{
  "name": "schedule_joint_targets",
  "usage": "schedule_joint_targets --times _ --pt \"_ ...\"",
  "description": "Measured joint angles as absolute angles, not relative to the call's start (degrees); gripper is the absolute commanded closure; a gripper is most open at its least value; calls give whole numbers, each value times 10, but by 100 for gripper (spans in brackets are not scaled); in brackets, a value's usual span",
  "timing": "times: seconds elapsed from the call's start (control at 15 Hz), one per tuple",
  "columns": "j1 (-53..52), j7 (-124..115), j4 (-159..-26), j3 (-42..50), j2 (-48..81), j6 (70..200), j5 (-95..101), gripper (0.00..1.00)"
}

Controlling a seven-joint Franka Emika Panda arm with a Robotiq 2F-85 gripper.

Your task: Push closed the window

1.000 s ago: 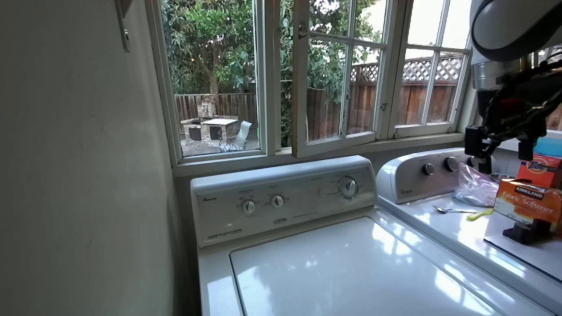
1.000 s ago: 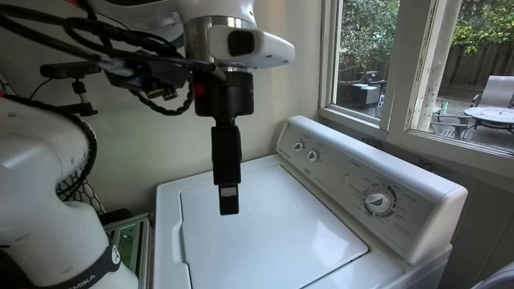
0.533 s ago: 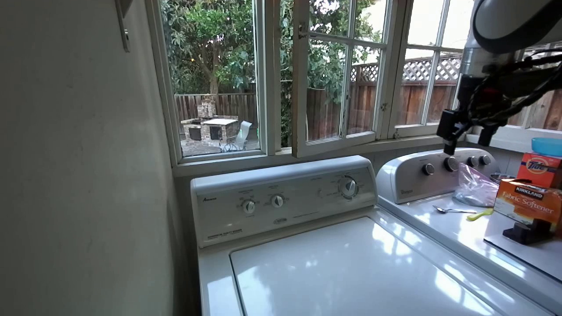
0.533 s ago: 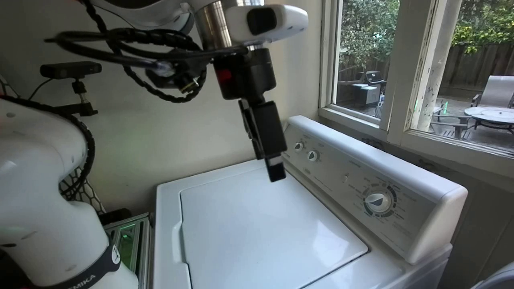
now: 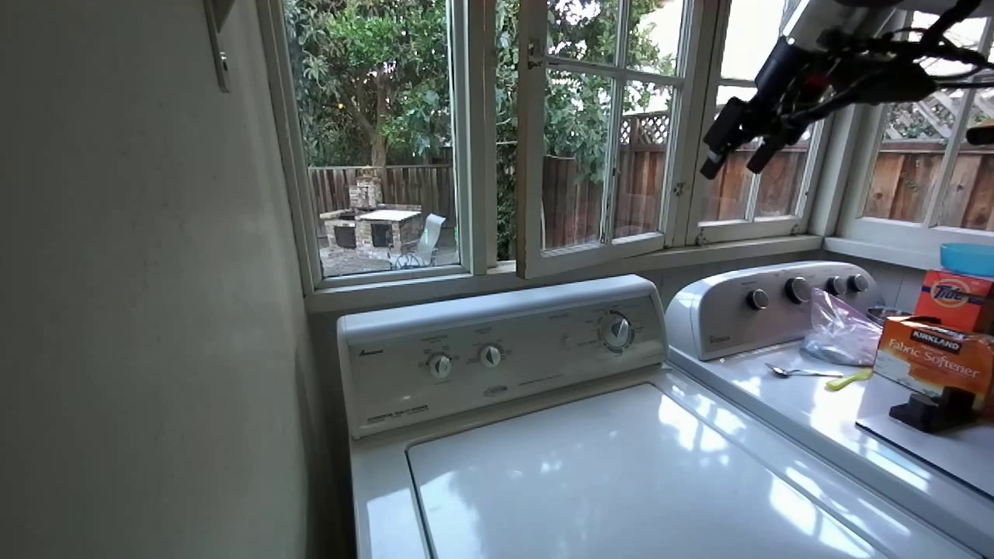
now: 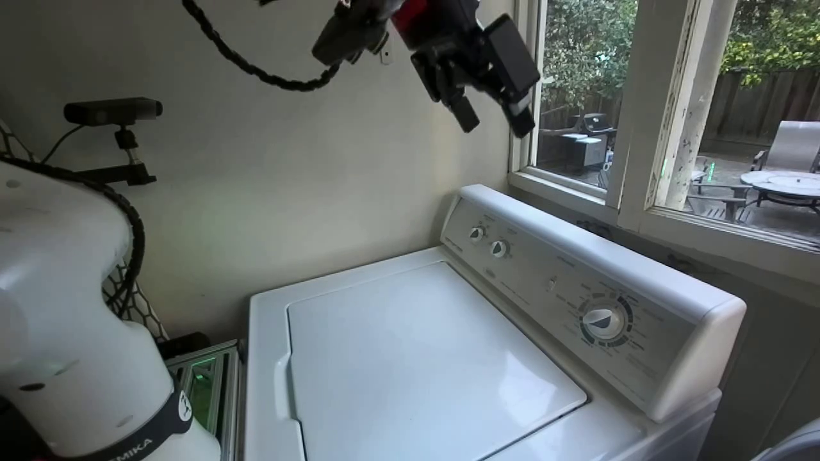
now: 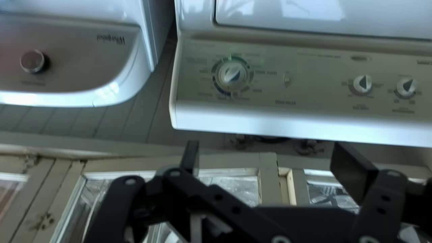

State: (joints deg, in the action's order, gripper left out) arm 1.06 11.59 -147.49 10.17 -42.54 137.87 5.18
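Hand (image 5: 733, 168) hangs near an ajar, white-framed window (image 5: 613, 132).

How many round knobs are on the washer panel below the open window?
3, in both exterior views: left small knob, middle small knob beside it, large knob toward the right.

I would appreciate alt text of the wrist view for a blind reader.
Black robot fingers, spread apart, partly hide a white-framed window standing ajar at the bottom of this upside-down picture. Higher up are a washer's control panel and part of a Whirlpool machine.
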Motion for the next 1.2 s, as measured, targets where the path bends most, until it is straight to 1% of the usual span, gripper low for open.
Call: schedule_joint_targets --times 0.27,0.33,0.8,1.0,1.2 --pt "-53 184 -1427 133 -410 1468 4 0" --pt "-62 187 -1418 136 -405 1472 1 0" --pt "-53 187 -1418 132 -403 1476 1 0" --pt "-72 202 -1416 145 -383 1589 -7 0" --pt "-148 231 -1397 190 -334 1730 -30 0"
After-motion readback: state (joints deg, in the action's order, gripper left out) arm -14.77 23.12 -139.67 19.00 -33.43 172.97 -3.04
